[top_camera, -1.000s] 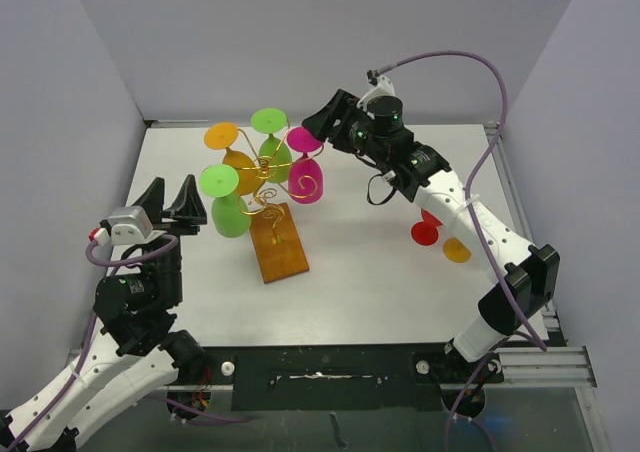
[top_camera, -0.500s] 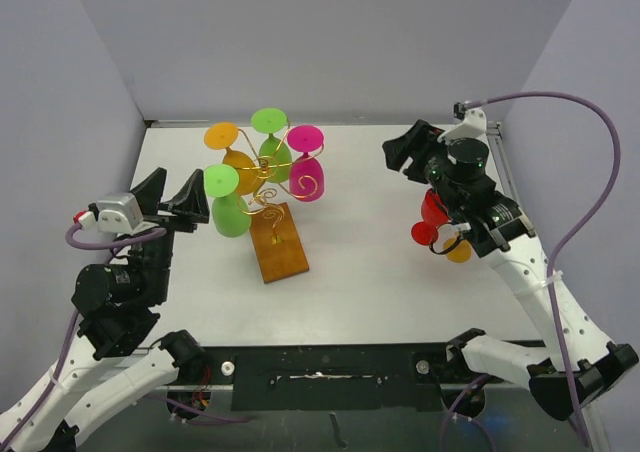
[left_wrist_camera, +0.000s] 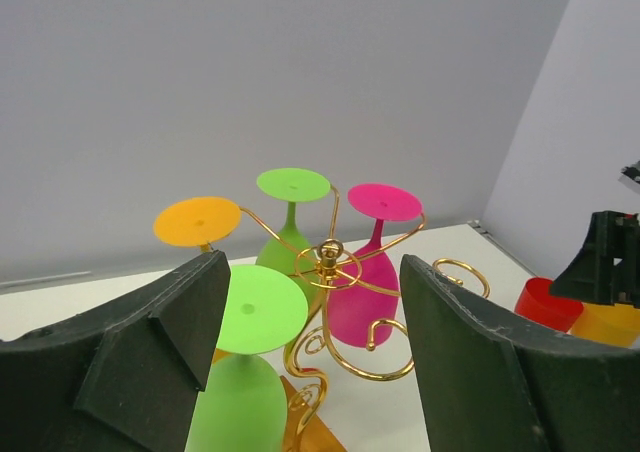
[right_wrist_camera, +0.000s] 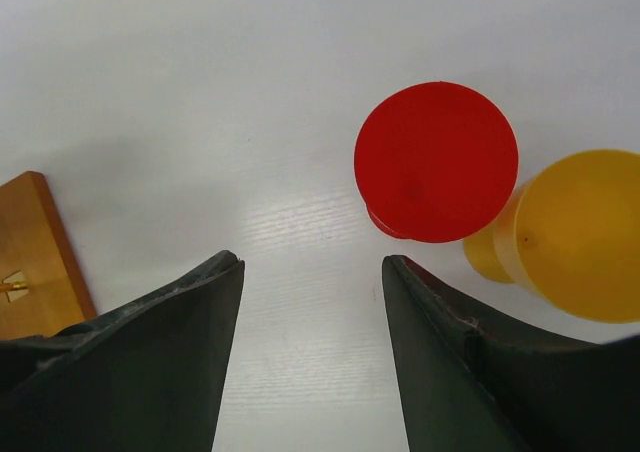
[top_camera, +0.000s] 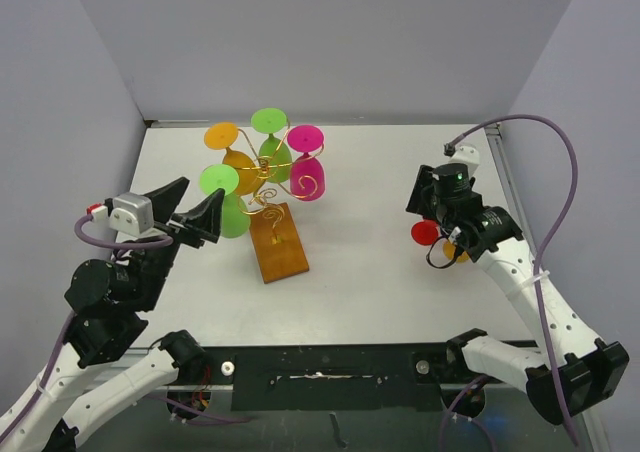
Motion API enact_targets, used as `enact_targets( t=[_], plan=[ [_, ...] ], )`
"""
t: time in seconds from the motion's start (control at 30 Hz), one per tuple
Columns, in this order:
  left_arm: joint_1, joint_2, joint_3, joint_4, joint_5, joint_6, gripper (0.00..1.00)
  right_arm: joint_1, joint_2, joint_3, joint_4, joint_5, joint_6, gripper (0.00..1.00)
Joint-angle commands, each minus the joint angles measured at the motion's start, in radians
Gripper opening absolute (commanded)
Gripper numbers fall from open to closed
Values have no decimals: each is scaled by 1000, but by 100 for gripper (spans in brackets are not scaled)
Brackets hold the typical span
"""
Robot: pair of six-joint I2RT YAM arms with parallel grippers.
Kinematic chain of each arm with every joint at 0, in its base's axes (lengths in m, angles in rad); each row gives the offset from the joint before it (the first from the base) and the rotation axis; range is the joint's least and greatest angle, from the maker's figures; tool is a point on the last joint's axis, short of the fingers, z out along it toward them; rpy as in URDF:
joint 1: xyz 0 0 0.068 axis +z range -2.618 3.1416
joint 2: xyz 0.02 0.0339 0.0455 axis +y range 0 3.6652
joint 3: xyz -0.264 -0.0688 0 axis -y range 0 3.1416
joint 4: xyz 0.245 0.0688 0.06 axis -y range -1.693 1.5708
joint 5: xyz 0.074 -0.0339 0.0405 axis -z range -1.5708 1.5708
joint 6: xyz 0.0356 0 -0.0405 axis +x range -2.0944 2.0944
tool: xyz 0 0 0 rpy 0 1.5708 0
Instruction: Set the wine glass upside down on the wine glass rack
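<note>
The wine glass rack [top_camera: 266, 178] is gold wire on a brown wooden base [top_camera: 279, 244]. An orange, two green and a magenta glass hang on it upside down; it also shows in the left wrist view [left_wrist_camera: 330, 262]. A red wine glass [top_camera: 425, 233] and a yellow one [top_camera: 458, 253] stand on the table at the right, flat round ends down. My right gripper [top_camera: 421, 205] is open and empty above the table, just left of the red glass [right_wrist_camera: 436, 160] and yellow glass [right_wrist_camera: 580, 234]. My left gripper [top_camera: 205, 190] is open and empty, left of the rack.
The white table [top_camera: 370, 272] ends at grey walls at the back and both sides. In the right wrist view a corner of the wooden base [right_wrist_camera: 40, 252] shows at the left. The right arm's purple cable [top_camera: 560, 162] arcs above the table's right edge.
My right gripper has swung from the rack's magenta glass to the right and come down beside the red and yellow glasses. My left gripper has shifted slightly toward the rack.
</note>
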Motion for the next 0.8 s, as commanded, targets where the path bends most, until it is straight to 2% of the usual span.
enact_targets(
  t=[0.0, 0.33, 0.53, 0.77],
  plan=[
    [-2, 7, 40, -29, 69, -39, 68, -25, 34, -6, 35, -13, -59, 57],
    [-2, 73, 88, -42, 161, -69, 68, -151, 124, -8, 115, -125, -150, 49],
    [-2, 106, 114, -31, 200, -88, 68, -173, 185, -21, 136, -202, -178, 44],
    [-2, 111, 113, -6, 246, -93, 68, -177, 230, -36, 153, -214, -191, 30]
  ],
)
